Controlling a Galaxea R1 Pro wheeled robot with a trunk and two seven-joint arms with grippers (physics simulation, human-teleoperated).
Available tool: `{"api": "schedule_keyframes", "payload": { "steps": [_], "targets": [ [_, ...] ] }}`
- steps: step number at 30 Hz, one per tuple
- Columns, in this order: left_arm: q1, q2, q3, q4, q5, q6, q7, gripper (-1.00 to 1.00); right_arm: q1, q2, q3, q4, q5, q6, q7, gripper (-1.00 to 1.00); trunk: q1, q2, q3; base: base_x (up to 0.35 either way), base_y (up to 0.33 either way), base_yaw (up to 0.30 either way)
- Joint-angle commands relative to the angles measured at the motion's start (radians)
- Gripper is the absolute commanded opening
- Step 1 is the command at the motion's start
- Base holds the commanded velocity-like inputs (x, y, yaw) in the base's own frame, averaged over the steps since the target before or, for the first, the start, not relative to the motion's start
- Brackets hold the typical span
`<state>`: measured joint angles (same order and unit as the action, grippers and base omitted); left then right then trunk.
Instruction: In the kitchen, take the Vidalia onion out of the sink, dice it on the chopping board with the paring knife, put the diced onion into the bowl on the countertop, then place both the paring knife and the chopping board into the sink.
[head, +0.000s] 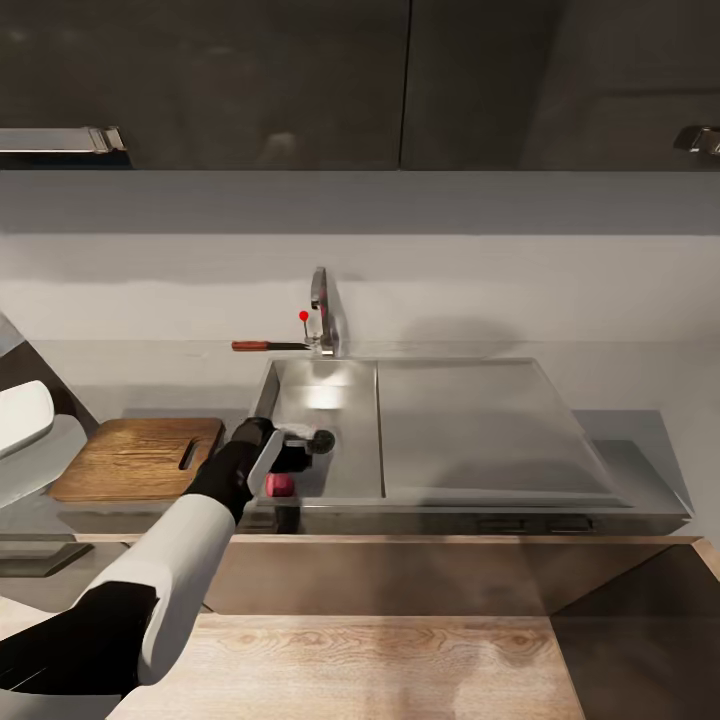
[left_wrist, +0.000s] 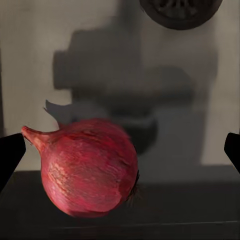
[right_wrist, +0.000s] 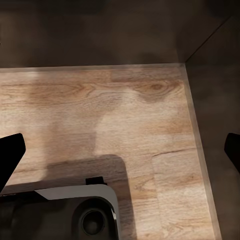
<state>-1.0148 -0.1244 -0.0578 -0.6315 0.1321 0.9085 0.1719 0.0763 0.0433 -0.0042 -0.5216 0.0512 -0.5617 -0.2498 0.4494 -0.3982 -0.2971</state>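
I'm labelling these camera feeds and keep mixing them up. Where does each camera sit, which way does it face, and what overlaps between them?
Head view: on the robot's head, looking forward and down at the sink, chopping board and knife; the left arm reaches into the basin.
Left wrist view: near the left end effector, facing the basin floor, with the onion between its open dark fingertips.
Right wrist view: near the right end effector, facing the wood floor; open fingertips and the robot's base show.
Shared: head and left wrist views both show the onion and drain.

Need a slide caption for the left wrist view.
Open left gripper poised around the Vidalia onion on the sink floor, drain beyond.
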Motion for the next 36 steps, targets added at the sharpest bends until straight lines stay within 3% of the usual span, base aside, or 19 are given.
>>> {"api": "schedule_keyframes", "payload": {
  "steps": [1,7,36],
  "targets": [
    [-0.001,0.001,-0.004,0.004,0.011,0.003,0.009,1.00,0.000,0.000,0.000,-0.002,0.006,0.001,-0.005,1.00,0.001,-0.002,-0.002,0.000,0.000,0.000],
    [-0.001,0.002,-0.002,0.042,0.010,0.001,0.009,1.00,0.000,0.000,0.000,-0.001,0.006,0.002,-0.005,1.00,0.001,-0.002,-0.002,0.000,0.000,0.000],
    [-0.001,0.023,0.000,0.039,0.009,0.001,0.009,1.00,0.000,-0.003,0.000,0.000,0.007,0.000,-0.005,1.00,0.001,-0.002,-0.002,0.000,0.000,0.000]
  ]
}}
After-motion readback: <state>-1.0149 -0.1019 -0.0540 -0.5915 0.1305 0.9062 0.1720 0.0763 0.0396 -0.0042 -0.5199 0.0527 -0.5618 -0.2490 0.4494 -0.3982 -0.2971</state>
